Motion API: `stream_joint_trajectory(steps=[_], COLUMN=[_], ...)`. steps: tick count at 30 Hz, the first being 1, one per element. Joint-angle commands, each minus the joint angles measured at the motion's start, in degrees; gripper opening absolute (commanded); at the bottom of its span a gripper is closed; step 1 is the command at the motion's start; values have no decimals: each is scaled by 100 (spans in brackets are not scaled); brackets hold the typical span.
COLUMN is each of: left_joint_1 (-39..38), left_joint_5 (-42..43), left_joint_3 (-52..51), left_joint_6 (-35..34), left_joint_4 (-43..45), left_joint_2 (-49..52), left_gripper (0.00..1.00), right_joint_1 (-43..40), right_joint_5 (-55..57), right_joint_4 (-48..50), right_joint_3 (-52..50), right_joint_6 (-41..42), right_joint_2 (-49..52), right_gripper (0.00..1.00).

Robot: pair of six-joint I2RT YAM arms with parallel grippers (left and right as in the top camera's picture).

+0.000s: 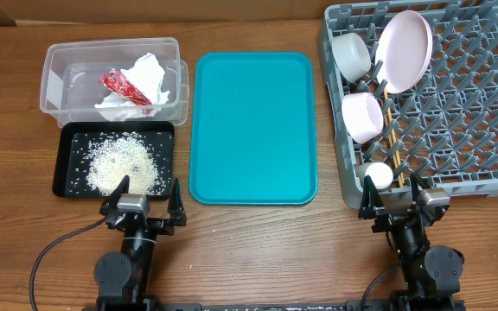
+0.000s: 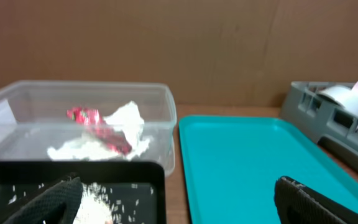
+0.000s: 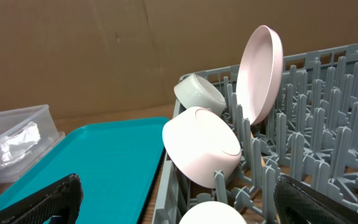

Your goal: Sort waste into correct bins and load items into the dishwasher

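Note:
The clear tub [image 1: 59, 65] holds the white napkin [image 1: 150, 73] and the red wrapper [image 1: 124, 86]; both also show in the left wrist view [image 2: 126, 124]. The black tray [image 1: 66, 177] holds a heap of rice [image 1: 119, 164]. The grey dish rack [image 1: 456, 112] holds the large plate [image 1: 405, 50], two bowls [image 1: 351, 53] [image 1: 363, 115], a small cup [image 1: 377, 176] and the chopsticks [image 1: 390, 121]. My left gripper [image 1: 144, 200] is open and empty in front of the black tray. My right gripper [image 1: 396, 197] is open and empty at the rack's front edge.
A bare teal serving tray [image 1: 253, 125] lies between the bins and the rack. The wooden table [image 1: 266, 250] runs along the front, with both arm bases on it. A brown cardboard wall [image 2: 166, 43] stands behind.

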Motion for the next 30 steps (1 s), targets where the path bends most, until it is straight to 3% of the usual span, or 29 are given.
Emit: stream_joint_trajectory(steps=[1,4,30], left_joint_1=[35,35,35], left_joint_5=[44,35,35], left_joint_3=[-20,-20,-20], left_joint_6=[219,186,195], left_joint_4=[-238,-660,-638], left_joint_2=[-302,-297,-291], left_gripper=[100,100,100], right_joint_1=[33,33,33], right_joint_5=[74,74,74], right_joint_4=[42,42,44], right_joint_3=[-59,-59,-59], right_joint_6=[-9,-9,-9], right_joint_2=[-57,-57,-57], right_gripper=[100,100,100])
